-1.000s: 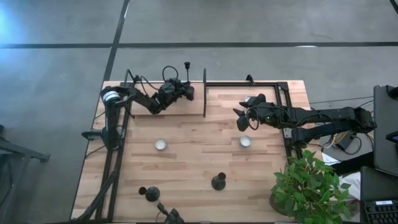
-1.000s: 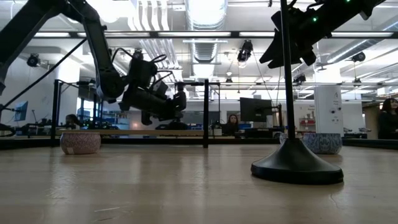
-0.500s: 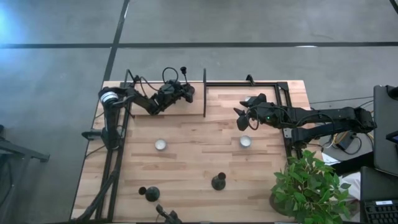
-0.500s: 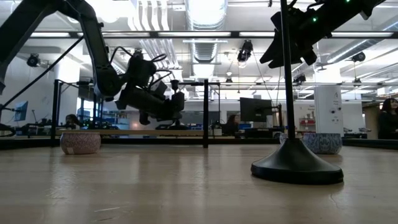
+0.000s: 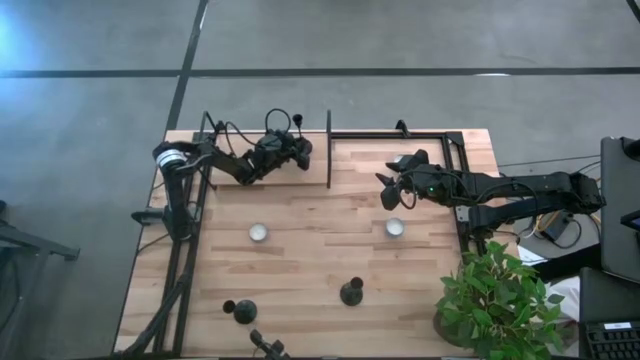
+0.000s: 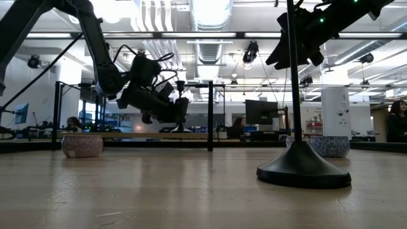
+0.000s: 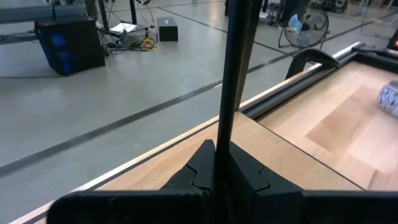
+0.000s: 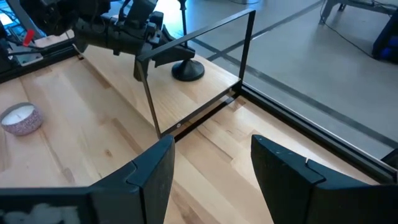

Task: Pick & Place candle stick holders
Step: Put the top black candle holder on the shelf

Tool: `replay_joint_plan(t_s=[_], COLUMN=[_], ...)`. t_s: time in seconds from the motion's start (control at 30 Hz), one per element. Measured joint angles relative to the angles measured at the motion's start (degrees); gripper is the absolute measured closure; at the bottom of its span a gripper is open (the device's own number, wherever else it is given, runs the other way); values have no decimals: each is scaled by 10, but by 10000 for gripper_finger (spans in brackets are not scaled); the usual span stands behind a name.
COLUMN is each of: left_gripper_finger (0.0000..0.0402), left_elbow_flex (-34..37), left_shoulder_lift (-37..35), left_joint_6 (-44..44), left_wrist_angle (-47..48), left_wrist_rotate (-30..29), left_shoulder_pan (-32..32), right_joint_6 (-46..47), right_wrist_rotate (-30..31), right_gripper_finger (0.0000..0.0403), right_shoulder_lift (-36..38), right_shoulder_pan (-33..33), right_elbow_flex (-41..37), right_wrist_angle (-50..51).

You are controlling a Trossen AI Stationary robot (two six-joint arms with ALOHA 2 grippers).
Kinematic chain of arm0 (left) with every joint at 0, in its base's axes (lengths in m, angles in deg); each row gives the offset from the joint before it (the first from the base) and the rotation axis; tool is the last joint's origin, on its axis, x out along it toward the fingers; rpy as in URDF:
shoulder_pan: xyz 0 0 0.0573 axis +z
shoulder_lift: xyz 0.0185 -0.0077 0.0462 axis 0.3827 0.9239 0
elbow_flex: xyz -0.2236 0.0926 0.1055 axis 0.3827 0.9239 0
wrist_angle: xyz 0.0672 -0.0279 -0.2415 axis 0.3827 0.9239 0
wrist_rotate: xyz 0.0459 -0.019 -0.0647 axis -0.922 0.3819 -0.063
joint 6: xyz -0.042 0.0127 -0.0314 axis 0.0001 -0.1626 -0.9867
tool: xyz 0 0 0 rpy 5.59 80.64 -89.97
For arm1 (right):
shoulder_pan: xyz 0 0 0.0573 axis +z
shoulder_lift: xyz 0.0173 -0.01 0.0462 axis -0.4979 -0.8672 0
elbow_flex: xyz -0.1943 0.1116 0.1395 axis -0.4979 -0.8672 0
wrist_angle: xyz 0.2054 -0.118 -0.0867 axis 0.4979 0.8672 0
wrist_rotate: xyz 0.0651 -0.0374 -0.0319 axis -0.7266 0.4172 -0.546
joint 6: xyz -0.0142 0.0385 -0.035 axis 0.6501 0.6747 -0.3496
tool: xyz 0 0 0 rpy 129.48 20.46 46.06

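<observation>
Candle stick holder (image 8: 186, 65), slim black metal stem, pinched by left end effector (image 5: 296, 150); right end effector (image 5: 384, 190) gapes, empty.

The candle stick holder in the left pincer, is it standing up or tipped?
Upright. The candle stick holder has its round base flat on the raised shelf, stem pinched in the left pincer.

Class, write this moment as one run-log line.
left gripper: shut on candle stick holder, far left corner | right gripper: open, empty, hovering | table: two holders waiting

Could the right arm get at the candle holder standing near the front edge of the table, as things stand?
Probably yes. The right tool hangs open and empty, and bare wood lies between it and the candle holder; only a tealight sits close to that path.
</observation>
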Motion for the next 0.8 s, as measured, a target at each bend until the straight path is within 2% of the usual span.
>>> replay_joint_plan(t_s=[0.37,0.6,0.8], left_gripper_finger=[381,381,381], left_elbow_flex=[0,-12,-24], left_shoulder_lift=[-1,0,0], left_joint_6=[36,58,49], left_wrist_angle=[-4,2,14], left_wrist_rotate=[1,-19,-19], left_shoulder_pan=[1,8,12], right_joint_6=[-2,-2,-2], right_wrist_rotate=[0,-1,-1], right_gripper_finger=[200,200,200], right_shoulder_lift=[0,0,0], right_shoulder_pan=[0,0,0], right_elbow_flex=[0,0,0], right_wrist_angle=[0,0,0])
